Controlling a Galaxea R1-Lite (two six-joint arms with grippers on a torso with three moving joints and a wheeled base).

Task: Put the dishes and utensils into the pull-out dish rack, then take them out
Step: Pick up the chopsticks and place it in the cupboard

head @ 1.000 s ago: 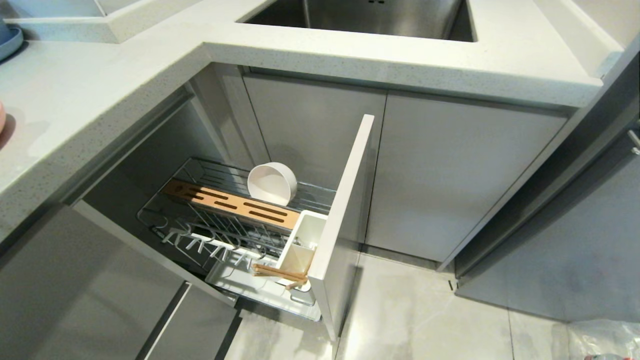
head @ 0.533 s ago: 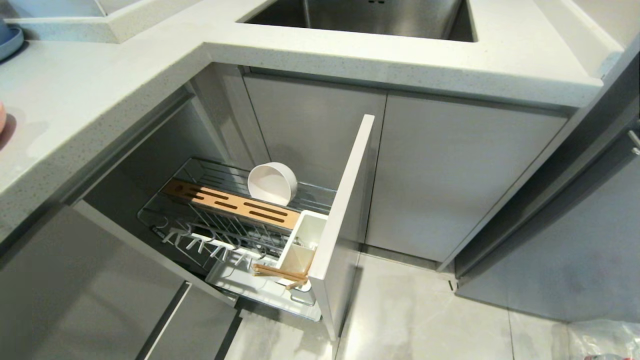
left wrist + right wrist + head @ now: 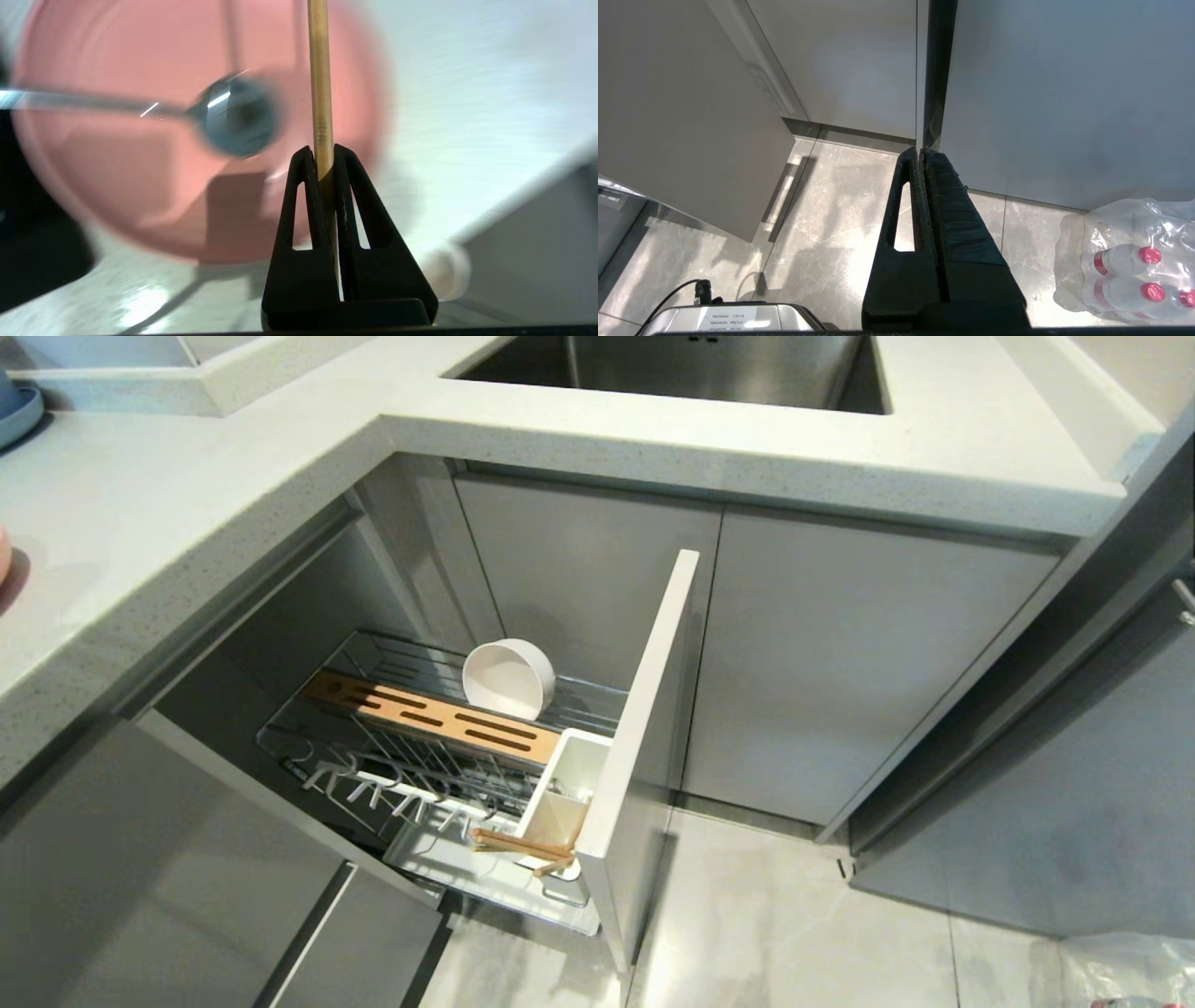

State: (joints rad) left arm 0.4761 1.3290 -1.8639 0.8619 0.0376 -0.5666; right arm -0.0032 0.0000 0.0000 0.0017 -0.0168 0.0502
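Observation:
In the left wrist view my left gripper [image 3: 321, 151] is shut on a light wooden chopstick [image 3: 319, 70], which sticks straight out beyond the fingertips. Behind it a shiny metal spoon [image 3: 233, 114] lies in a pink bowl [image 3: 140, 186] on the pale countertop. In the head view the pull-out dish rack [image 3: 392, 663] stands open. The cream-white bowl [image 3: 509, 679] rests on its side at the rack's back. Wooden chopsticks [image 3: 518, 845] stick out of the white utensil cup [image 3: 574, 775]. My right gripper [image 3: 921, 150] is shut and empty above the floor. Neither arm shows in the head view.
The rack's tall grey cabinet front [image 3: 644, 728] juts out into the floor space. A steel sink [image 3: 691, 369] is set in the countertop [image 3: 140, 523] above. A blue plate [image 3: 19, 415] sits at the far left. A pack of water bottles [image 3: 1125, 261] lies on the floor.

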